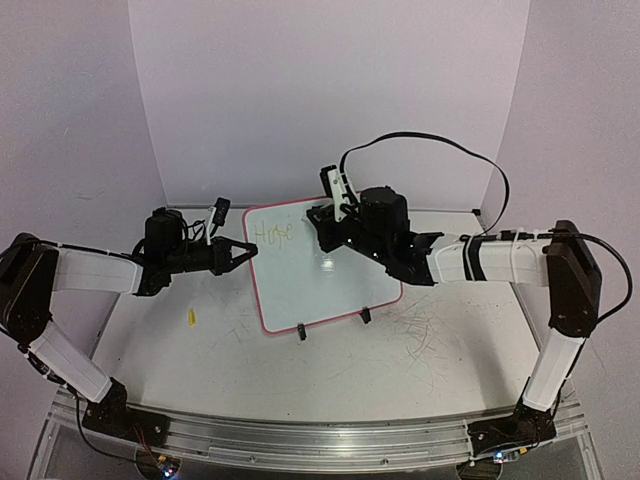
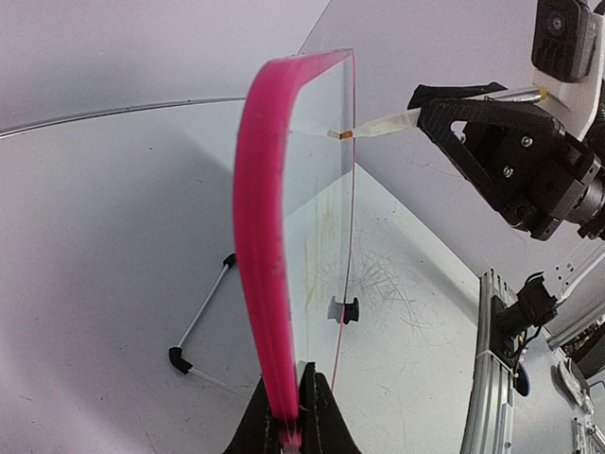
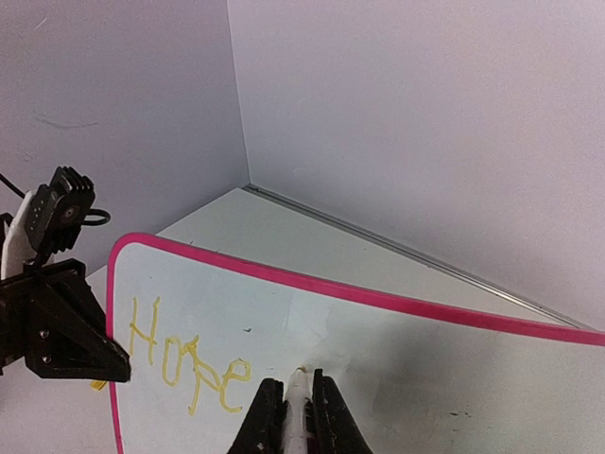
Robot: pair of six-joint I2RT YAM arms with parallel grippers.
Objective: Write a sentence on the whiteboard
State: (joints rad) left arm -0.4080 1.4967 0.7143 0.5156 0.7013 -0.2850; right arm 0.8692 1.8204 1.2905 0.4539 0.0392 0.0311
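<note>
Just one whiteboard [image 1: 322, 288], one marker [image 3: 296, 405], one word [image 3: 192, 364].

The whiteboard [image 1: 335, 285] stood on its lower edge near the middle of the surface [image 1: 200, 350], resting on two black clip feet. It had a white panel, rounded corners and a thin pink-red frame. Its left edge was clamped in the left hand [image 1: 250, 252]. The sentence [image 1: 275, 233] was incomplete: only "Hope", in faint yellow-green handwriting, at the panel's upper left. A marker [image 3: 299, 397] met the panel just right of that word.
</note>
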